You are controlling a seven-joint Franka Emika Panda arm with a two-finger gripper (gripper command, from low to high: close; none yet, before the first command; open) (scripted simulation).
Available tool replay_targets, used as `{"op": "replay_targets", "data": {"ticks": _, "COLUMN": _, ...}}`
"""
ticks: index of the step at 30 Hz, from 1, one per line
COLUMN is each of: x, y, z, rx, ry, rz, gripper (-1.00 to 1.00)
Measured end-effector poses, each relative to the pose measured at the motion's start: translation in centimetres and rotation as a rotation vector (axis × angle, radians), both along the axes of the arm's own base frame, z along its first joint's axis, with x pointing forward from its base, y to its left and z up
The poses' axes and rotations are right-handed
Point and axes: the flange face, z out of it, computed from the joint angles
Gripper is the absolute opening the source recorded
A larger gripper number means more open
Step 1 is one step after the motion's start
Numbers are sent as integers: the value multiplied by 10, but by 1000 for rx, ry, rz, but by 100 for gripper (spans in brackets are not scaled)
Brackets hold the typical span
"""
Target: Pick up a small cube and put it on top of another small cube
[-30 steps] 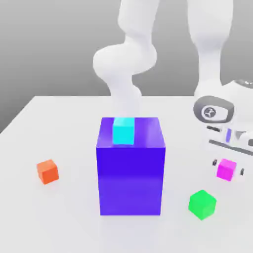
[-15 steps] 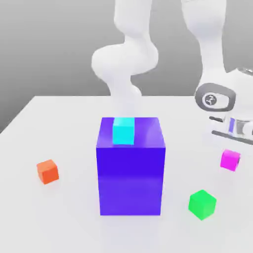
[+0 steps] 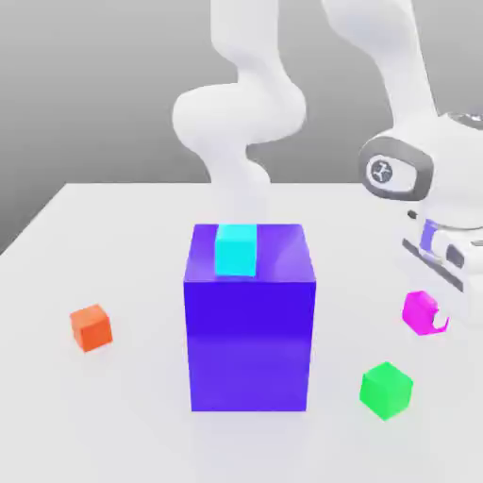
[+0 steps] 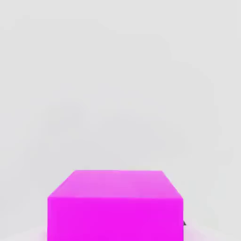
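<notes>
I see the small bright magenta-pink cube (image 3: 421, 311) lifted clear of the white table (image 3: 113, 406), tilted with one corner lowest; being a cube, it has no long axis. The white two-finger gripper (image 3: 432, 316) is clenched on it, jaws held apart by its width. The cube hangs up and to the exterior view's right of the small bright green cube (image 3: 386, 390), apart from it.

No readable text — just a blurred round emblem on the arm's wrist (image 3: 385, 173).

White table (image 3: 113, 396), big blue-purple block (image 3: 249, 349) centre, orange cube (image 3: 91, 327), green cube (image 3: 386, 390) resting on it.
</notes>
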Motion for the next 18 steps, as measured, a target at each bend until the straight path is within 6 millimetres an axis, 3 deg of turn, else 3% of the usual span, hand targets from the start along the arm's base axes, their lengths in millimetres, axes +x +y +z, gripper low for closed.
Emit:
{"op": "replay_targets", "data": {"ticks": 10, "x": 58, "y": -59, "z": 27, "rx": 35, "ry": -3, "rz": -669, "gripper": -100}}
{"op": "replay_targets", "data": {"ticks": 12, "x": 64, "y": -66, "z": 14, "rx": 38, "ry": -1, "rz": -723, "gripper": -100}}
{"op": "replay_targets", "data": {"ticks": 15, "x": 61, "y": -60, "z": -18, "rx": 39, "ry": -1, "rz": -717, "gripper": -100}}
{"op": "replay_targets", "data": {"ticks": 16, "x": 61, "y": -60, "z": -29, "rx": 39, "ry": -1, "rz": -717, "gripper": 100}}
{"op": "replay_targets", "data": {"ticks": 18, "x": 61, "y": -60, "z": -29, "rx": 39, "ry": -1, "rz": -717, "gripper": 100}}
